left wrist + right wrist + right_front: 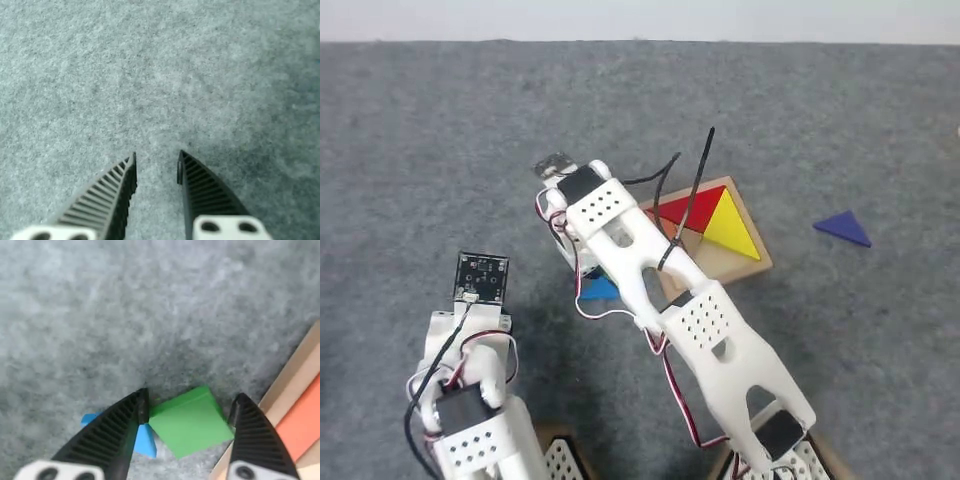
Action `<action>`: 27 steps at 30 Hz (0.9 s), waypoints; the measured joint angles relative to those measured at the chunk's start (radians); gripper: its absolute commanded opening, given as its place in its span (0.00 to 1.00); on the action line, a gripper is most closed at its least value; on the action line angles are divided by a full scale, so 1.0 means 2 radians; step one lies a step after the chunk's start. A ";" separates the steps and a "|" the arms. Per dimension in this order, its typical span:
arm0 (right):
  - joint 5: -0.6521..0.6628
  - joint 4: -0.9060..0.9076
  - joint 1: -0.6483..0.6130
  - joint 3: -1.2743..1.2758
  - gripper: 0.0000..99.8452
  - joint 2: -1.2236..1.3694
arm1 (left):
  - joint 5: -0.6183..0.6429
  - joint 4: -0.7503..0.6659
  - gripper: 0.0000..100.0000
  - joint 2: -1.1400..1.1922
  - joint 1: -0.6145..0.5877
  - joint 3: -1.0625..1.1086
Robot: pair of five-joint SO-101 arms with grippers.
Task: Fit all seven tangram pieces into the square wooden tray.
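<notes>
My right gripper (191,402) hangs open just off the left side of the square wooden tray (722,263), with one finger on each side of a green piece (189,422) lying on the carpet. A light blue piece (145,439) pokes out beside and partly under the green one, and shows by the arm in the high view (598,289). The tray holds a red triangle (685,210) and a yellow triangle (732,226). A dark blue triangle (843,228) lies on the carpet to the tray's right. My left gripper (156,156) is open over bare carpet at the front left.
The right arm (710,330) stretches from the front edge across the tray's near-left corner and hides part of it. The tray's rim (295,375) stands close beside the right gripper. Grey carpet covers the whole table.
</notes>
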 measured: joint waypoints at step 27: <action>0.172 -0.085 -0.017 0.365 0.30 -0.341 | 0.000 0.000 0.13 0.000 0.000 0.000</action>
